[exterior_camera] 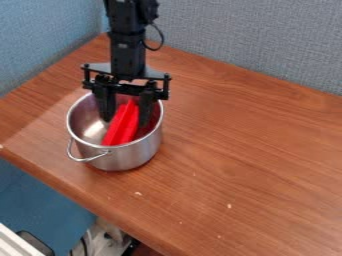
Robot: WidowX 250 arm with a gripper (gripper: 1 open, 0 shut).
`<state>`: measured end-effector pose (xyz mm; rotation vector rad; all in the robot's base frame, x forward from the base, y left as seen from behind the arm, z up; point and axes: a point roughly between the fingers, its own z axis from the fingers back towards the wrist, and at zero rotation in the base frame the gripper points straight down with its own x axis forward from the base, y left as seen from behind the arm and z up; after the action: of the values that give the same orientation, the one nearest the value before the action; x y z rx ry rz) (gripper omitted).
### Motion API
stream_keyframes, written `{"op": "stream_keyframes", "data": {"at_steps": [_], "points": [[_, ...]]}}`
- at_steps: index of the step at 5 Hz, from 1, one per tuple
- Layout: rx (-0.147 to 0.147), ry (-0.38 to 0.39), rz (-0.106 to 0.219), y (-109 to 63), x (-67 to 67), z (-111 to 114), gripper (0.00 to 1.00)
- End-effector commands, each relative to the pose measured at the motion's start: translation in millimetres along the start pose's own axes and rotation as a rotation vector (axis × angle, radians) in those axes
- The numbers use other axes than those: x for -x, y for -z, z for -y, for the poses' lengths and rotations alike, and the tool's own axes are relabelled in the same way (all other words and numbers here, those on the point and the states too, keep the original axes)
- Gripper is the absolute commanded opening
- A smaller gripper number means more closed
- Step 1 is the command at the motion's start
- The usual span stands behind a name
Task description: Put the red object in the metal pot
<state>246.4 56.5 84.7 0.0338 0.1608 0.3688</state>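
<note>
The metal pot [118, 152] stands on the left part of the wooden table. Inside it the red object [124, 124] leans slanted, its lower end on the pot's floor and its upper end toward the far rim. My gripper [126, 104] hangs pointing straight down over the pot's far side. It is open, with one black finger [103, 104] on each side of the red object's upper end and neither gripping it.
The wooden table [241, 140] stretches to the right of the pot. A blue-grey wall [254, 35] runs behind it. The table's front edge [80, 190] lies just below the pot, with the floor beyond it.
</note>
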Motion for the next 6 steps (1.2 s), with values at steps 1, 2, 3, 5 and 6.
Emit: {"op": "stream_keyframes", "data": {"at_steps": [1,2,3,5,6], "points": [[0.002,0.028,0.064,-17.3,-0.6,6,1.0],[0.008,-0.011,0.064,-17.2,-3.3,-1,1.0],[0.017,-0.05,0.065,-19.3,-5.8,-9,1.0],[0.022,-0.191,0.059,-35.2,-4.5,-17,1.0],[0.018,-0.161,0.079,-33.9,-0.1,-14,1.0]]}}
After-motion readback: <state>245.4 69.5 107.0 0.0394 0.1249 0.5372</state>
